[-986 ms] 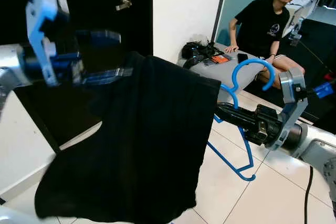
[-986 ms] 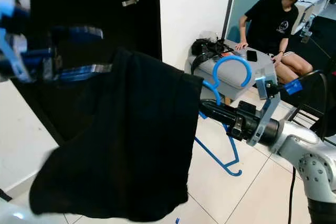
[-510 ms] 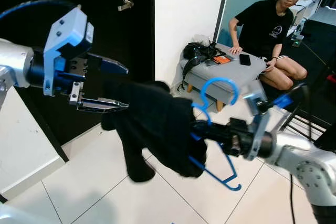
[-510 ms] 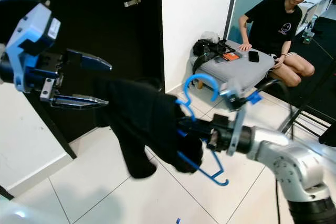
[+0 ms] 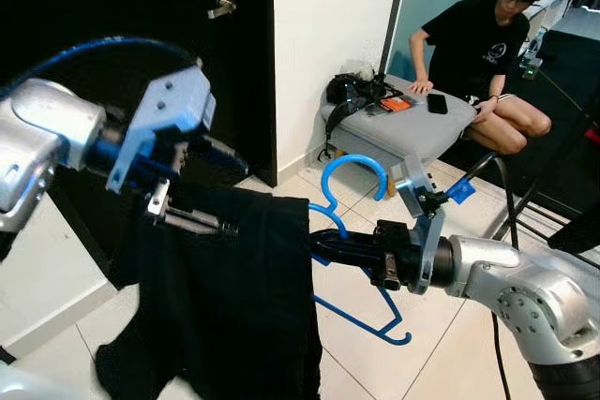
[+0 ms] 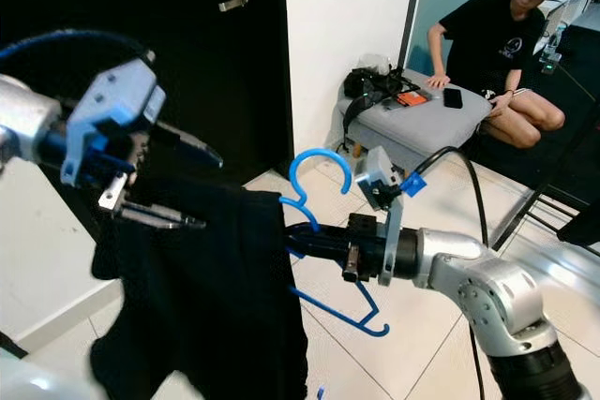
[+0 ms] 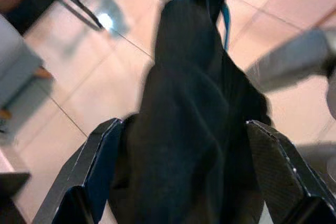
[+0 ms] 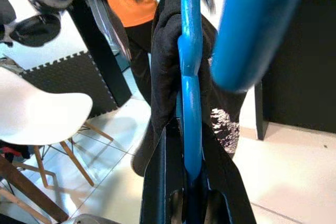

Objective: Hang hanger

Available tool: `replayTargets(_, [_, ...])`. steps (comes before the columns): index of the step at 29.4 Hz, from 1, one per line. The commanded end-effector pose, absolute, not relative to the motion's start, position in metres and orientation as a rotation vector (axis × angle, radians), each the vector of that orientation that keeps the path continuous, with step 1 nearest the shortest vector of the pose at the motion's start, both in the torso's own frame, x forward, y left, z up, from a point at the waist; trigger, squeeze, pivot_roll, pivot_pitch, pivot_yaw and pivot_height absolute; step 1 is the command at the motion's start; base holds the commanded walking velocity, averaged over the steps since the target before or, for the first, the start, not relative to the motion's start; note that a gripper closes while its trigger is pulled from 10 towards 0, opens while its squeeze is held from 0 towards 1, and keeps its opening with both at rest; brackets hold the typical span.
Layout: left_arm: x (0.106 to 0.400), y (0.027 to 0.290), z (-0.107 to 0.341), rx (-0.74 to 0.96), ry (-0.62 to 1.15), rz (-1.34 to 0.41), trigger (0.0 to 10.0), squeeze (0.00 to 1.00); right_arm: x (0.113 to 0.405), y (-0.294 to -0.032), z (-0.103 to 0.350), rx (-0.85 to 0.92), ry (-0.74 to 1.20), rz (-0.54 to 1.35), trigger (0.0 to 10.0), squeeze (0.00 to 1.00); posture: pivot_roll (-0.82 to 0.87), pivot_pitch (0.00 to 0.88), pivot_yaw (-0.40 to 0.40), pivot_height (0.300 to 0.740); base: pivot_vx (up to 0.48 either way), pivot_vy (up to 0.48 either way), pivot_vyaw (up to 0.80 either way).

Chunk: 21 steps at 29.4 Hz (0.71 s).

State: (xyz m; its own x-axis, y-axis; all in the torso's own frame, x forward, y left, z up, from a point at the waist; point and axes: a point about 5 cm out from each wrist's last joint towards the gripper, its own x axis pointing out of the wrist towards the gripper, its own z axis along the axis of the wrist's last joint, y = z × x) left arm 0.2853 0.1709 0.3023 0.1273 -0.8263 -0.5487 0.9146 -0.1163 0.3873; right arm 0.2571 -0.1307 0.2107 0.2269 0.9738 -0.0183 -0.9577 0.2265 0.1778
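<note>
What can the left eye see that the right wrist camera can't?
The left eye view alone shows the person by the grey stool, the door handle and the open left gripper. The right wrist view alone shows a white chair and black foam mat. Both show the blue hanger, the black garment and the right gripper holding the hanger.

Gripping a blue plastic hanger (image 6: 314,231) in the right gripper (image 6: 305,241), black cloth garment (image 6: 211,297) draping from it; left gripper (image 6: 183,189) spreading open over the fabric.

No legible text or labels anywhere.
</note>
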Motion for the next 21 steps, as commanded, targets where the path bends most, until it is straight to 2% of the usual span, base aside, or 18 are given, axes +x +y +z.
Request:
replayTargets(1, [0.285,0.170,0.295,0.857,0.182,-1.494,9.0,0.00,0.255,-0.125,0.224,0.107,0.053,1.374,10.0,0.00,0.05,0.000,0.035,0.740,0.000,0.000,0.00])
replayTargets(2, [0.285,0.170,0.295,0.857,0.182,-1.494,9.0,0.00,0.255,-0.125,0.224,0.107,0.053,1.374,10.0,0.00,0.05,0.000,0.035,0.740,0.000,0.000,0.00])
replayTargets(3, [0.285,0.170,0.292,0.872,0.199,-1.490,6.1,0.00,0.255,-0.124,0.226,0.104,0.047,1.377,10.0,0.00,0.05,0.000,0.036,0.740,0.000,0.000,0.00])
replayTargets(7, [0.287,0.171,0.290,0.892,0.214,-1.480,6.1,0.00,0.255,-0.123,0.227,0.102,0.040,1.380,10.0,0.00,0.05,0.000,0.036,0.740,0.000,0.000,0.00])
replayTargets(8, [0.288,0.171,0.287,0.902,0.232,-1.476,0.0,0.00,0.255,-0.123,0.230,0.098,0.029,1.386,10.0,0.00,0.05,0.000,0.038,0.740,0.000,0.000,0.00])
replayTargets(21, [0.292,0.168,0.283,0.843,0.227,-1.504,0.0,0.00,0.256,-0.122,0.231,0.031,0.013,1.375,10.0,0.00,0.04,0.000,0.044,0.740,0.000,0.000,0.00])
